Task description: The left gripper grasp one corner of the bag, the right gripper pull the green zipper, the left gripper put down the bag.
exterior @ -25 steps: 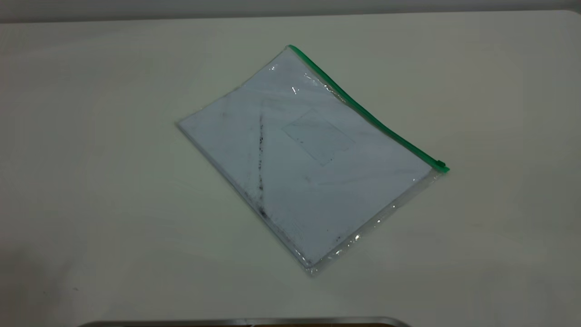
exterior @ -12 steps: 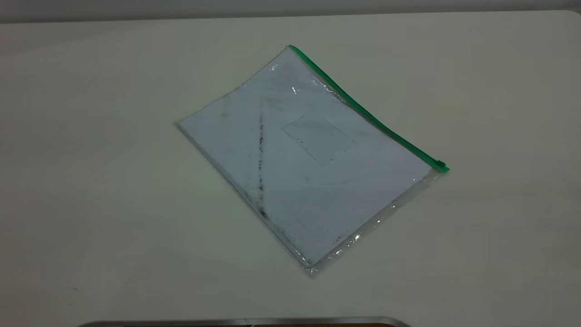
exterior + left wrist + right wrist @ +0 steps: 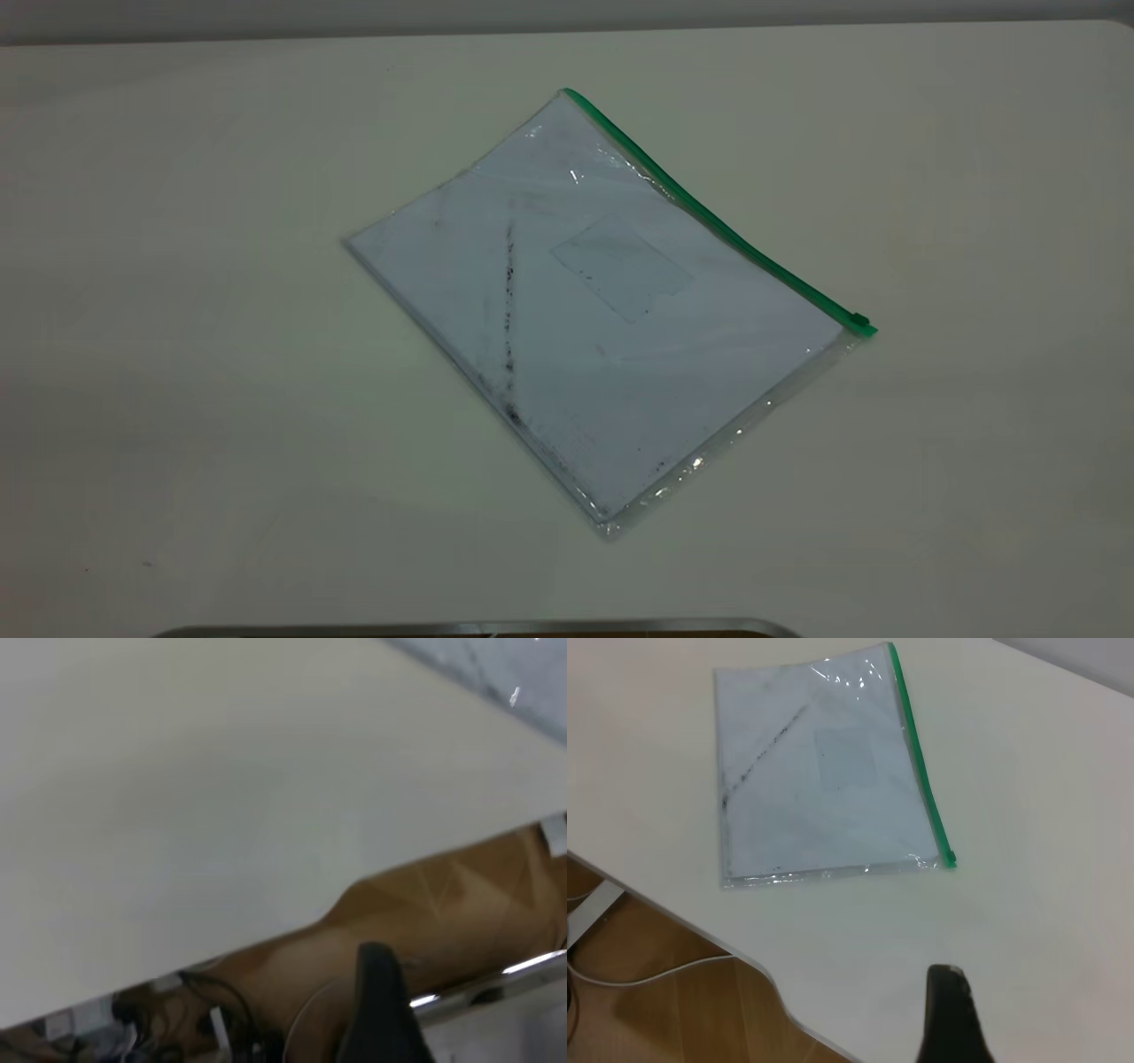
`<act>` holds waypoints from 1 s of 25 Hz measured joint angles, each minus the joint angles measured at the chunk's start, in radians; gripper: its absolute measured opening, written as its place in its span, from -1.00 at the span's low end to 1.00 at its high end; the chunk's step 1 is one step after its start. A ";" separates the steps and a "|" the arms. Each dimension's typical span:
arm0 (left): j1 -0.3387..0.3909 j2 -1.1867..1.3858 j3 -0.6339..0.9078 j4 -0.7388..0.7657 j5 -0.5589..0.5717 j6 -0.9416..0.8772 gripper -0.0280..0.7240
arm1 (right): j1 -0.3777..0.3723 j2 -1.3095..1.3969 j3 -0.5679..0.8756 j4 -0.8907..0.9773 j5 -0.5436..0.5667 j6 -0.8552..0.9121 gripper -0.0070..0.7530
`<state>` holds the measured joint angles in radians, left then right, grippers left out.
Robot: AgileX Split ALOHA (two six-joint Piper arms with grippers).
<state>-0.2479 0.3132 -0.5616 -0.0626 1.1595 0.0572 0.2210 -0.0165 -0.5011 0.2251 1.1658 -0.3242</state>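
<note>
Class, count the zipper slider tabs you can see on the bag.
1: the slider tab sits at the right end of the green zipper, on the bag. Nothing hides another.

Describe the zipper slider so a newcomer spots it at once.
On the pale table lies a clear bag holding white paper. Along one long edge runs the green zipper; the slider is the small raised green tab at its end nearest the table's right side.

left gripper (image 3: 379,1010): one finger shows, plain black, matte, wide at its base and narrowing to a rounded tip
right gripper (image 3: 950,1014): one finger shows, black, smooth, tapered, tip blunt and rounded
</note>
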 joint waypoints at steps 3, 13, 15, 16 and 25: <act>0.000 -0.015 0.066 0.027 -0.022 -0.012 0.62 | 0.000 0.000 0.000 0.000 0.000 0.000 0.42; 0.000 -0.021 0.077 0.027 -0.032 -0.028 0.62 | 0.000 0.000 0.000 0.000 0.000 0.000 0.42; 0.000 -0.025 0.077 0.027 -0.034 -0.028 0.62 | 0.000 0.000 0.000 0.000 0.000 0.000 0.42; 0.001 -0.034 0.077 0.027 -0.034 -0.028 0.62 | 0.000 0.000 0.000 0.000 0.000 0.000 0.42; 0.232 -0.305 0.077 0.029 -0.032 -0.028 0.62 | 0.000 0.000 0.000 0.000 0.000 0.000 0.42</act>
<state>-0.0159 0.0084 -0.4849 -0.0341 1.1272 0.0296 0.2210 -0.0165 -0.5011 0.2251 1.1658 -0.3242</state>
